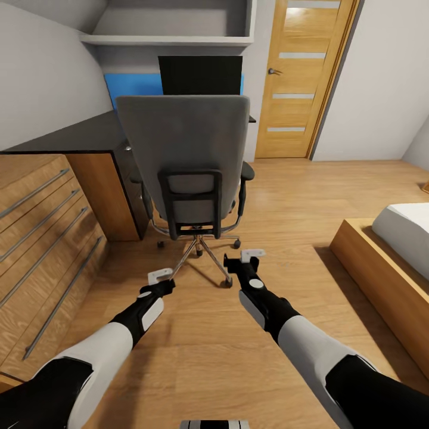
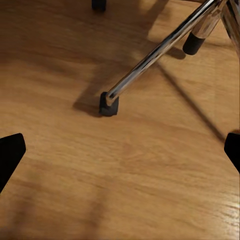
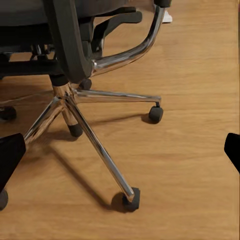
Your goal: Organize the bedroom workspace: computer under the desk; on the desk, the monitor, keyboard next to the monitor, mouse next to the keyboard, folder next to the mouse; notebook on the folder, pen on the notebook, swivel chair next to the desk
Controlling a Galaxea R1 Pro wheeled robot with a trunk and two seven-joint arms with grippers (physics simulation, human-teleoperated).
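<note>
Inspection from the head view finds the swivel chair (image 1: 185, 161) standing with its grey back toward us, directly ahead of both arms on the wooden floor (image 1: 202, 351). Beyond it we note the table (image 1: 71, 137) with its dark top, and above the chair back the black monitor (image 1: 200, 74) rising on that table. A bright blue strip (image 1: 134, 86) shows beside the monitor; we cannot tell what it is.

We record the left pincer (image 1: 159, 276) low over the floor, just short of the chair's chrome base and toward its left side. In the left wrist view its two dark fingertips (image 2: 10, 155) sit at opposite edges with bare floor between them, so it stands wide open and holds nothing; one chrome leg with its caster (image 2: 108, 105) lies ahead of it, apart from the fingertips.

We record the right pincer (image 1: 252, 255) near the chair's base on the right side, close to the nearest caster but not touching. In the right wrist view its fingertips (image 3: 9, 157) are likewise spread wide with nothing between them, and the chair's star base (image 3: 95, 140) and black frame lie ahead.

A light wooden drawer chest (image 1: 42, 238) stands at left, a wooden door (image 1: 301, 77) behind, and a bed (image 1: 393, 256) at right.
</note>
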